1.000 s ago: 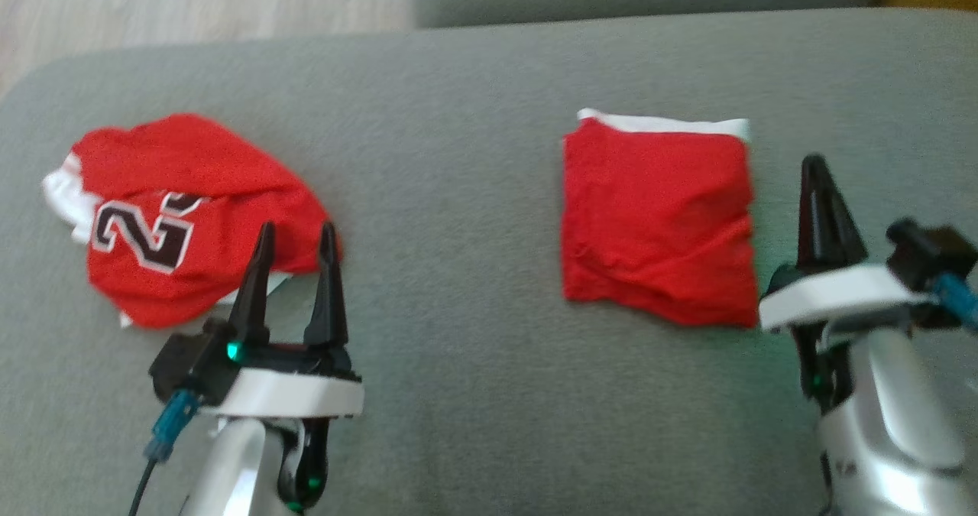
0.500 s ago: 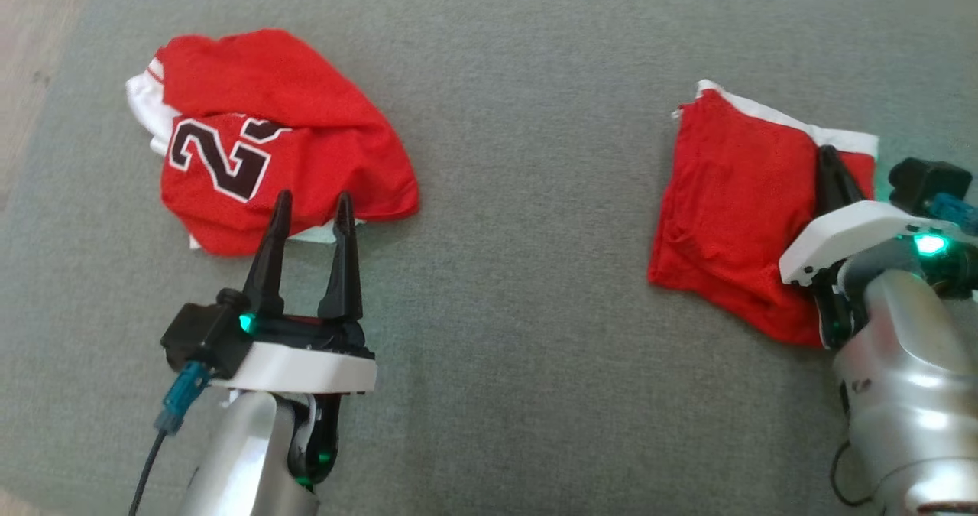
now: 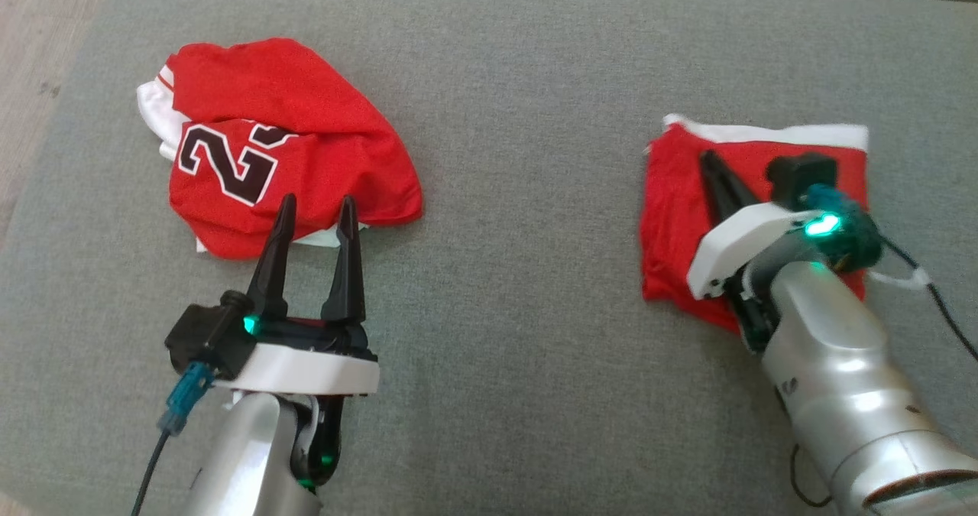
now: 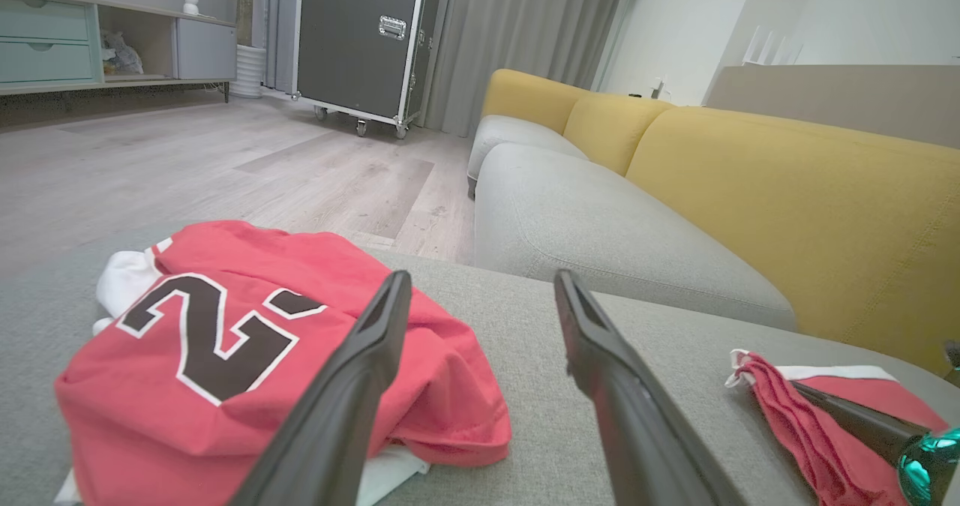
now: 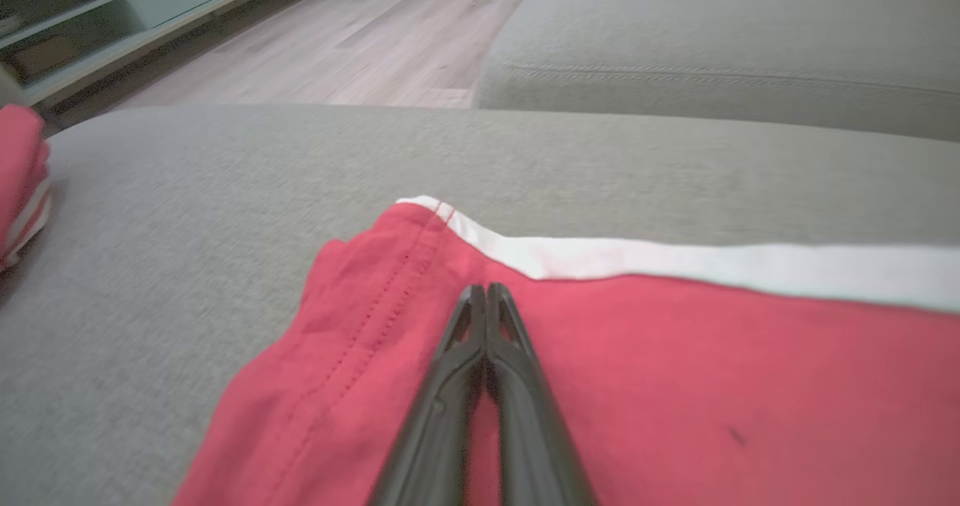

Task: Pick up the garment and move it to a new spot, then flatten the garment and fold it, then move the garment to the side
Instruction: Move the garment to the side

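A folded red garment (image 3: 672, 195) with a white strip along its far edge lies at the right of the grey cushion (image 3: 519, 195). My right gripper (image 3: 707, 157) lies over it, shut, with nothing between its fingers. In the right wrist view the shut tips (image 5: 486, 287) point at the white strip near the far-left corner of the garment (image 5: 675, 356). A crumpled red jersey (image 3: 260, 118) with a black number lies at the left. My left gripper (image 3: 318, 199) stands open at its near edge, and its fingertips (image 4: 480, 275) are apart and hold nothing beside the jersey (image 4: 225, 326).
The cushion's left edge drops to a wooden floor (image 3: 30, 57). Beyond the cushion stand a second grey seat (image 4: 585, 221) with a yellow backrest (image 4: 787, 191), a black wheeled case (image 4: 360, 41) and a low cabinet (image 4: 60, 49). Bare cushion lies between the two garments.
The head camera has shifted. My right gripper has swung from the folded garment's right edge to lie over it, pointing far-left. The left gripper stays open at the jersey.
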